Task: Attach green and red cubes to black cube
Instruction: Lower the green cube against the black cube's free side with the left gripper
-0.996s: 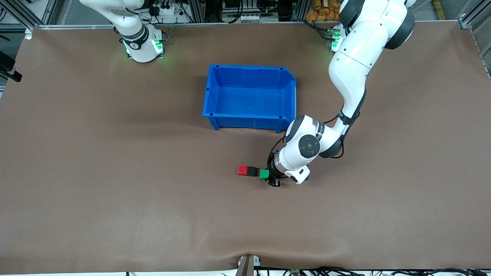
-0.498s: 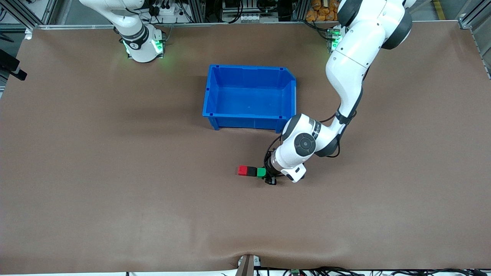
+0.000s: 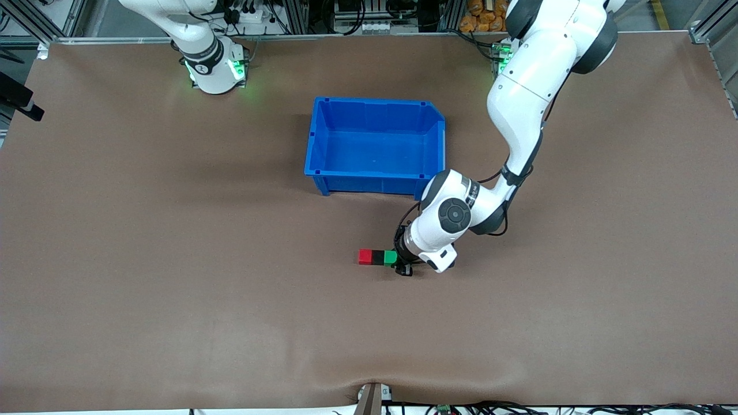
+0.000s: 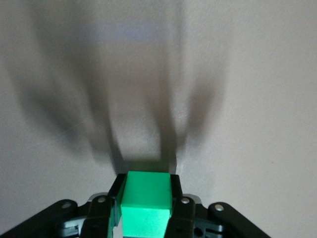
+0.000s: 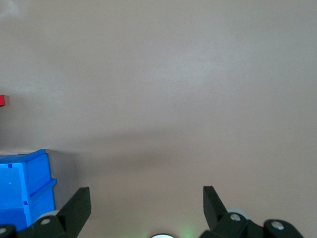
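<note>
**Desk:** What have your grippers got?

**Me:** My left gripper (image 3: 400, 264) is down at the table, fingers (image 4: 114, 198) clamped on the green cube (image 3: 391, 257). My left wrist view shows the cube pinched squarely between both pads. I read the green cube as touching the black cube (image 3: 377, 257), on its side toward the left arm's end of the table.

**Desk:** And the red one?

**Me:** The red cube (image 3: 364, 256) sits flush against the black cube's opposite face, so I see three in a row: red, black, green. Taking the blue bin (image 3: 375, 106) as the clock's centre on my front view, the row lies at about six o'clock, nearer the camera.

**Desk:** Right arm?

**Me:** It waits near its base. My right gripper (image 5: 146, 206) hangs over bare table with its jaws spread wide, holding nothing.
</note>
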You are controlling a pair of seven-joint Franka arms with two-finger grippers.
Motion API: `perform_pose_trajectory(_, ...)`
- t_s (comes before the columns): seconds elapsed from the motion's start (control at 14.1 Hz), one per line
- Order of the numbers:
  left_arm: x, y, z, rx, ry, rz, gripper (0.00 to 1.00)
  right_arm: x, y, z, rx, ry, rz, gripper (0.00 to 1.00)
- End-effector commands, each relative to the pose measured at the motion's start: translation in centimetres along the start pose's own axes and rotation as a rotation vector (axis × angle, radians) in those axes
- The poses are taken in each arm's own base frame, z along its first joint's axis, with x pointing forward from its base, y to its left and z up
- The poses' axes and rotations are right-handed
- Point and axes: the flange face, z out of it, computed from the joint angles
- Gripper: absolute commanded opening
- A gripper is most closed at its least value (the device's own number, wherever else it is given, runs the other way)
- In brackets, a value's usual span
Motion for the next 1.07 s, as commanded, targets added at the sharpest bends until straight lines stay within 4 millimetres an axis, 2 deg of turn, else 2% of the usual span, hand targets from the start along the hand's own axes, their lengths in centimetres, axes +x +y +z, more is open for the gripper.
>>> perform_pose_trajectory(0.0,-0.8,-0.3,0.1,-0.004,0.023,0.011,0.0,0.0,-0.2,-0.5,0.015,-0.002,0.012,1.0)
perform_pose_trajectory(0.14,-1.4,-0.6,0.0,-0.001,0.023,0.019,0.0,0.0,-0.2,-0.5,0.015,-0.002,0.012,1.0)
perform_pose_trajectory(0.64,-1.2,-0.7,0.1,0.017,0.032,-0.039,0.0,0.0,0.0,-0.4,0.015,-0.004,0.015,1.0)
perform_pose_trajectory(0.71,-0.8,-0.4,-0.1,0.014,0.031,-0.048,0.33,0.0,0.0,-0.4,0.015,-0.004,0.015,1.0)
perform_pose_trajectory(0.78,-0.3,0.1,-0.6,0.006,0.031,-0.051,0.87,0.0,0.0,-0.3,0.015,-0.007,0.015,1.0)
perform_pose_trajectory(0.85,-0.7,0.0,-0.8,0.002,0.032,-0.042,1.0,0.0,0.0,-0.3,0.015,-0.007,0.015,1.0)
perform_pose_trajectory(1.0,-1.0,0.5,-3.1,-0.005,0.047,-0.021,1.0,0.1,0.1,-0.3,0.015,-0.006,0.018,1.0)
